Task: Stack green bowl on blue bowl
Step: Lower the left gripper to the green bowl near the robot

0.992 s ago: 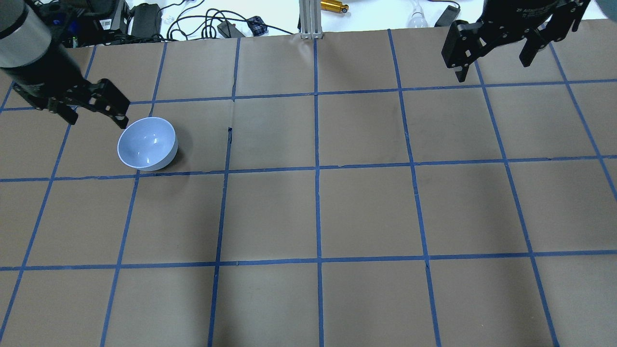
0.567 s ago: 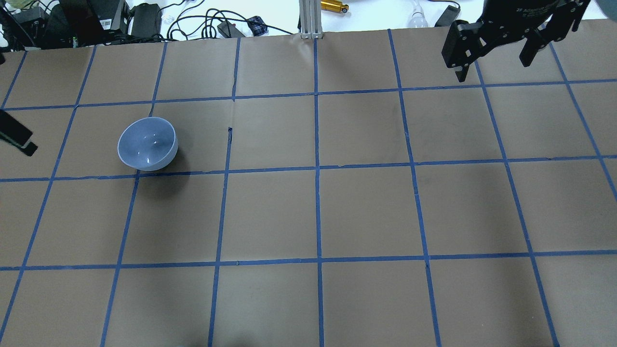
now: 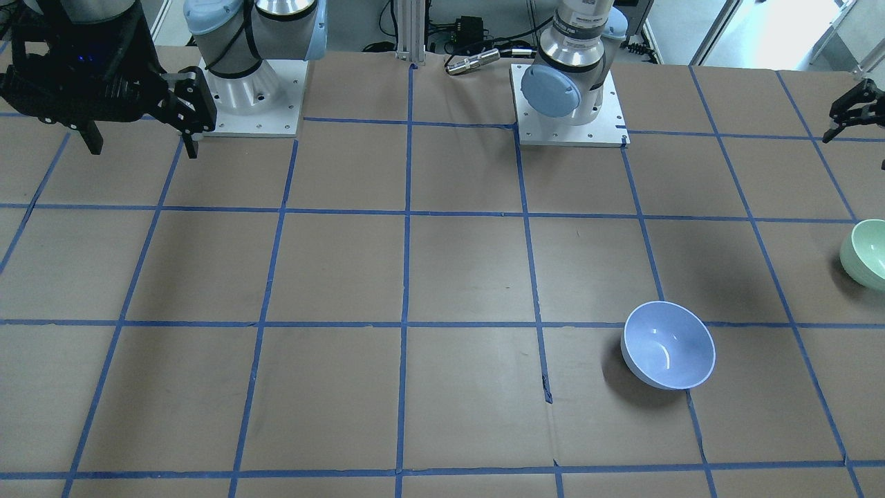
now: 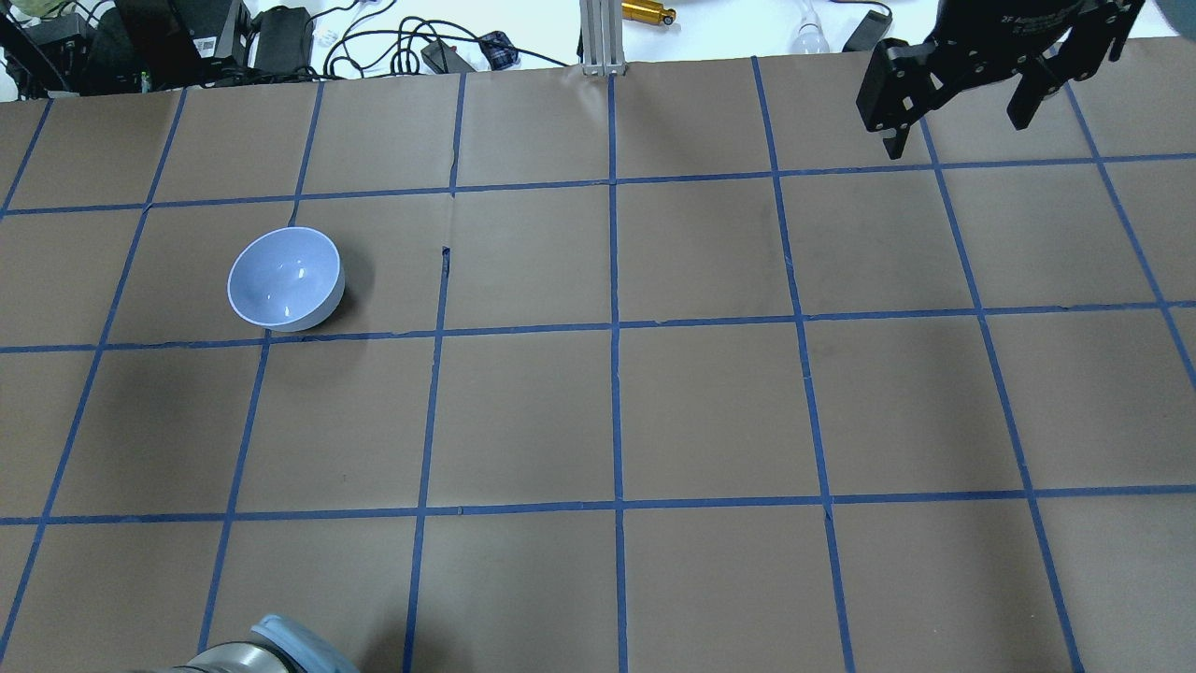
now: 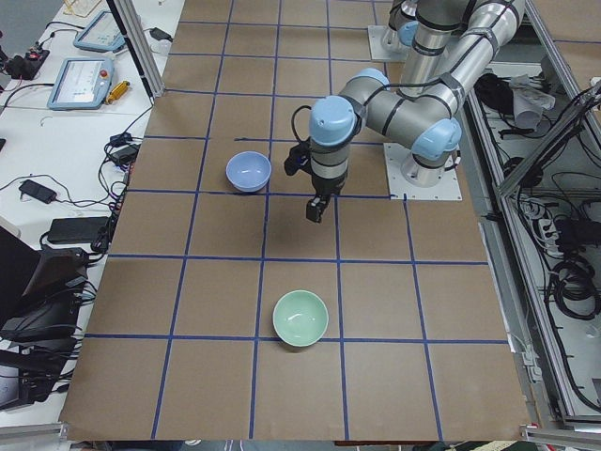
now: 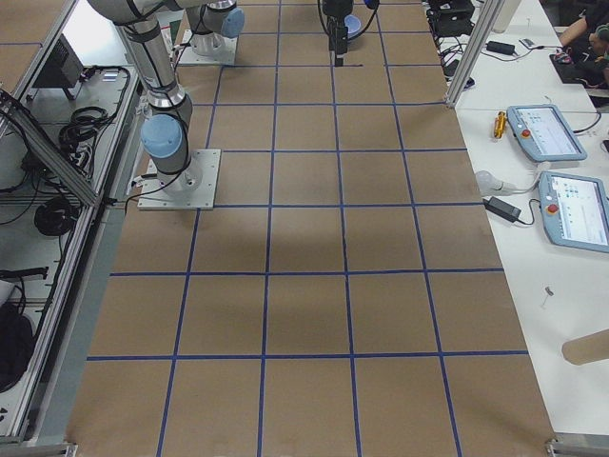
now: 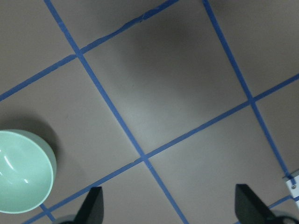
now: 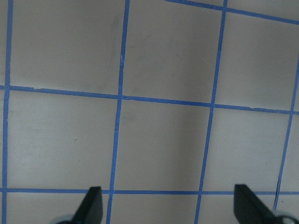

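Note:
The blue bowl (image 4: 285, 279) stands upright on the brown table, also in the front view (image 3: 669, 346) and the left side view (image 5: 249, 171). The green bowl (image 5: 300, 318) stands upright about two grid squares from it, at the front view's right edge (image 3: 868, 252) and the left wrist view's lower left (image 7: 23, 170). It is outside the overhead view. My left gripper (image 7: 170, 207) is open and empty. It hangs above the table between the bowls (image 5: 316, 209), touching neither. My right gripper (image 4: 958, 126) is open and empty, far from both bowls (image 3: 140, 144).
The table (image 4: 710, 411) is brown paper with a blue tape grid. Cables and black devices (image 4: 280, 37) and an aluminium post (image 4: 603, 37) lie beyond its far edge. The arm bases (image 3: 570, 104) stand on the robot's side. My left arm's elbow (image 4: 271, 650) shows at the overhead view's bottom edge.
My left gripper has pulled away from beside the blue bowl and left the overhead view on the left. The left elbow now shows at the bottom edge. Blue bowl and right arm are unmoved.

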